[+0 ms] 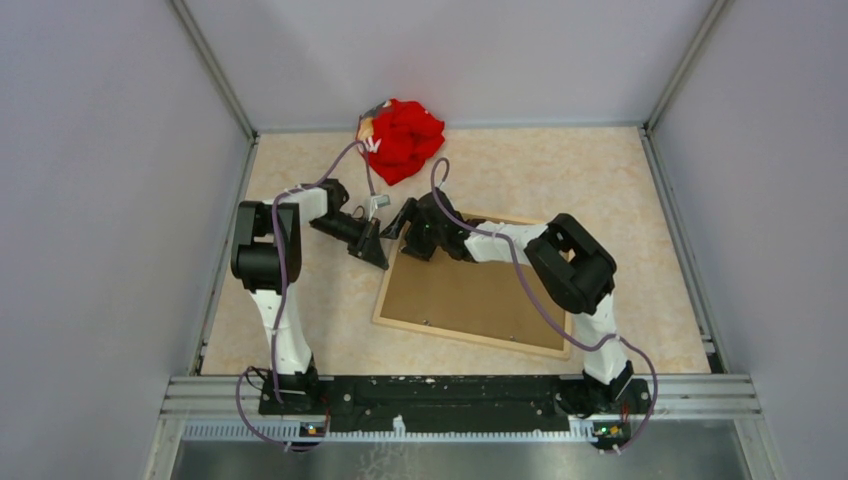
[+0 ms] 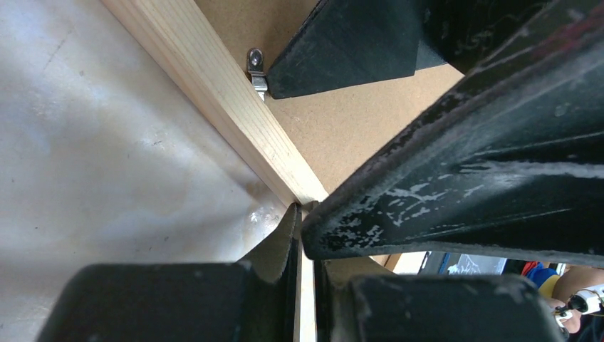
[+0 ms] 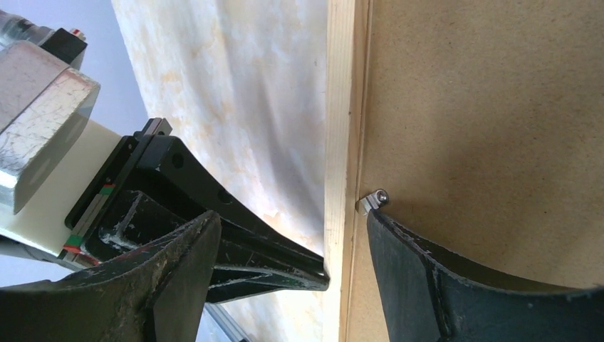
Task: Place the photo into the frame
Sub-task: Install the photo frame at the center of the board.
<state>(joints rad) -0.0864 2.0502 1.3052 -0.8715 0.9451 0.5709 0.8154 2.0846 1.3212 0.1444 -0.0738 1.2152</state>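
Frame (image 3: 340,107), thin pale grained wood, matte brown backing board (image 3: 484,107)

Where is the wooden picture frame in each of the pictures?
Top external: the thin light-wood rectangular frame lies mid-table, around a brown backing board.
Left wrist: one rail slants from the top left down to the centre.
Right wrist: one rail runs straight up the middle.
Shared landmark: the small silver metal clip beside the rail, in both wrist views.
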